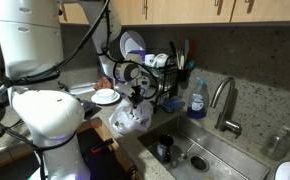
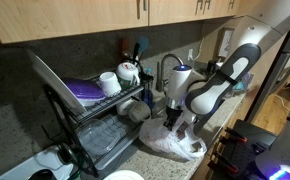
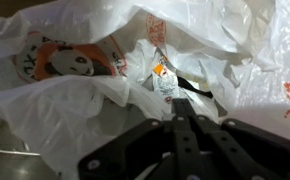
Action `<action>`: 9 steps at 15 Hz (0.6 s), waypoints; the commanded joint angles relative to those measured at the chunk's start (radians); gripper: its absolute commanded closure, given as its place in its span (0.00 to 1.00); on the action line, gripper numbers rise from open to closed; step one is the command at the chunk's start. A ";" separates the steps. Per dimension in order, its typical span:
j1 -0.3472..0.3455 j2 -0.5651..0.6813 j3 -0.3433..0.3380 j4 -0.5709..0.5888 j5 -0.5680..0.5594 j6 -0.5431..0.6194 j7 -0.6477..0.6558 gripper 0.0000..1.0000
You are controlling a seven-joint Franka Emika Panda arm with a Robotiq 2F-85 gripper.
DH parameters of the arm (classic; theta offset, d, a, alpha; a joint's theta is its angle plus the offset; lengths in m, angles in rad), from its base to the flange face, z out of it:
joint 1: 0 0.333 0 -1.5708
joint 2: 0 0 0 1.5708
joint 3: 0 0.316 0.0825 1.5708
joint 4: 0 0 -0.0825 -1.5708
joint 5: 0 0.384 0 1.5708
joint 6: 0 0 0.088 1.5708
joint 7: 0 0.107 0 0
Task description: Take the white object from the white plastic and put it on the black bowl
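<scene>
The Franka arm's gripper [image 3: 181,104] hung low over a crumpled white plastic bag [image 3: 80,95] on a kitchen counter [image 2: 150,164], reaching in for a small white object [image 3: 163,79] lodged in the folds. In the wrist view the jaws appeared pressed together with nothing between them, their tips just short of the object, which bore an orange mark and lay cradled near the middle of the bag, not yet lifted.

The bag sat slumped open between a dish rack [image 1: 161,86] and the sink [image 1: 225,162], and its loose folds rose around the object, which probably explains the arm's steep approach from above. In both exterior views the gripper pointed almost straight down onto the bag [image 1: 130,121], the wrist bent over it [image 2: 175,143].

A dark round vessel [image 1: 165,149], perhaps the black bowl named in the task, stood in the sink just beside the bag, though its shape was too small to confirm. The job looked to be at its first step: the jaws would have to part and settle around the object without snagging the thin plastic, which could drag up with it.
</scene>
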 commanded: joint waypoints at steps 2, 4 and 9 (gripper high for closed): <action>-0.010 0.025 -0.001 -0.009 -0.043 0.028 0.038 1.00; -0.012 0.057 -0.003 0.001 -0.033 0.045 0.025 1.00; -0.009 0.146 -0.010 0.034 -0.017 0.075 0.009 1.00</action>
